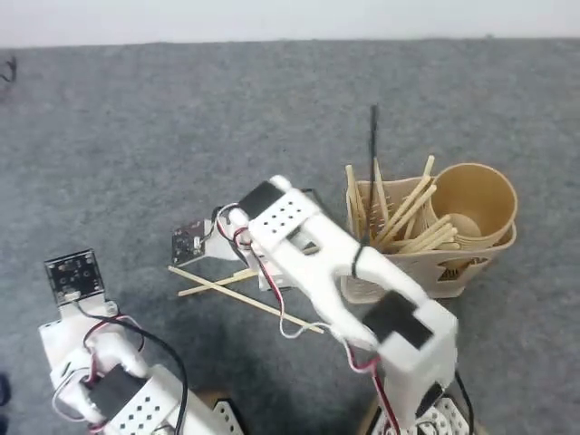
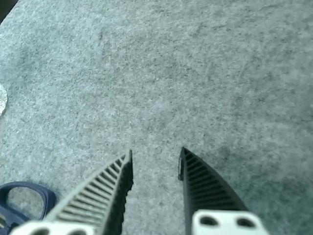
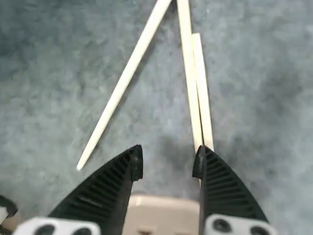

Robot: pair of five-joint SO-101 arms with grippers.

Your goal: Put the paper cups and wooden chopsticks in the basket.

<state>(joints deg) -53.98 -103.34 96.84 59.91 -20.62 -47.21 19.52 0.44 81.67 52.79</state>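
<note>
Right gripper point(image 3: 167, 157): jaws parted and empty, low over the carpet point(image 2: 195, 73), one tip touching the ends of two paired sticks.
Loose chopsticks point(image 1: 208, 285): crossed on the carpet, near the basket.
Basket point(image 1: 453, 272): holds paper cups point(image 1: 480, 195) and stored chopsticks point(image 1: 408, 213).
Left gripper point(image 2: 155, 159): jaws apart and empty, well apart from the basket.

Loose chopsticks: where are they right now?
In the high view the loose chopsticks lie on the grey carpet left of the basket, just ahead of the open right gripper.
</note>
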